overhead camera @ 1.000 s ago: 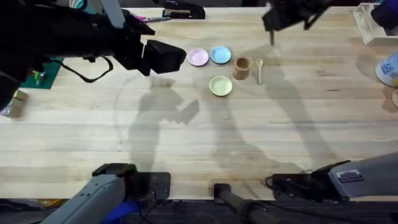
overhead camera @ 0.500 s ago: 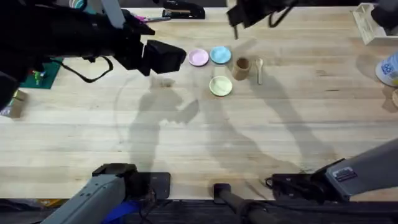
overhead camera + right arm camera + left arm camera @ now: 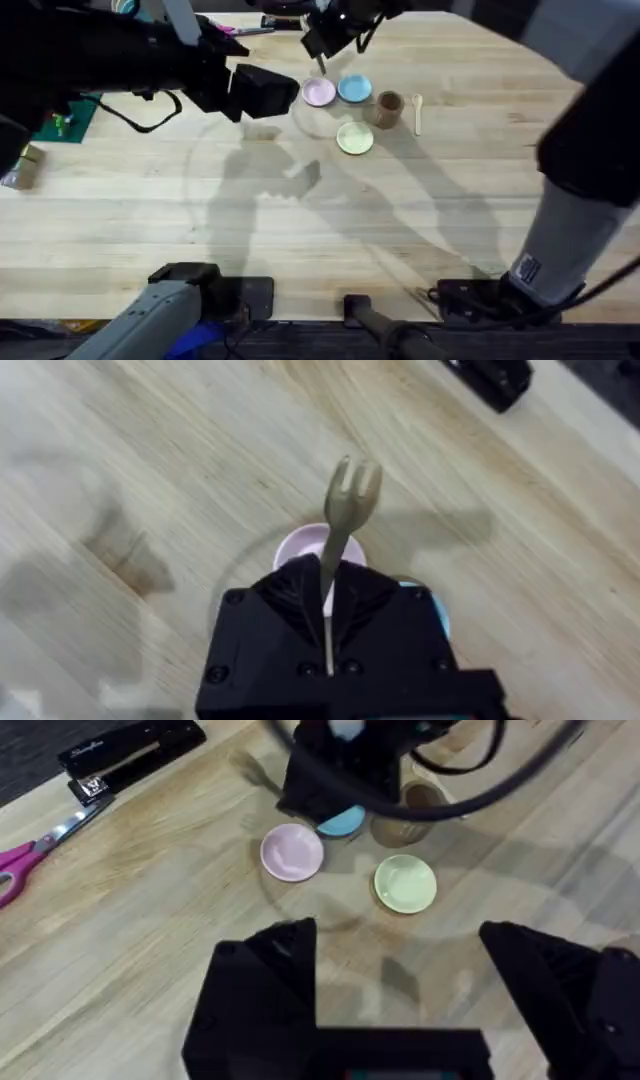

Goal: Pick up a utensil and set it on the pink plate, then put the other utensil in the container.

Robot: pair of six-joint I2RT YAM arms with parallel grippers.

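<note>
Now the right arm has swung across from the far right of the surface [image 3: 300, 230] to hang over the pink plate [image 3: 318, 93], and its jaws [image 3: 322, 62] are closed on the handle of a small wooden fork [image 3: 345, 510]. A second ago that arm was beyond the spoon, well off to the right; half a second ago it was halfway across. From the right wrist, the tines stick out ahead of the black fingers with the pink plate directly underneath, so the first step looks close to done: what is left is to lower the fork and let go. It is not yet touching the plate as far as can be judged.

The spoon [image 3: 417, 112] lies flat on the wood just beside the wooden cup [image 3: 389, 108], where it was before, untouched. The cup looks empty from above, though its inside is dark. The pink plate, the blue plate [image 3: 354, 89] and the yellow plate [image 3: 355, 138] are all bare.

The left arm has not moved; its jaws [image 3: 400, 980] hang wide open over the wood short of the plates, holding nothing.
</note>
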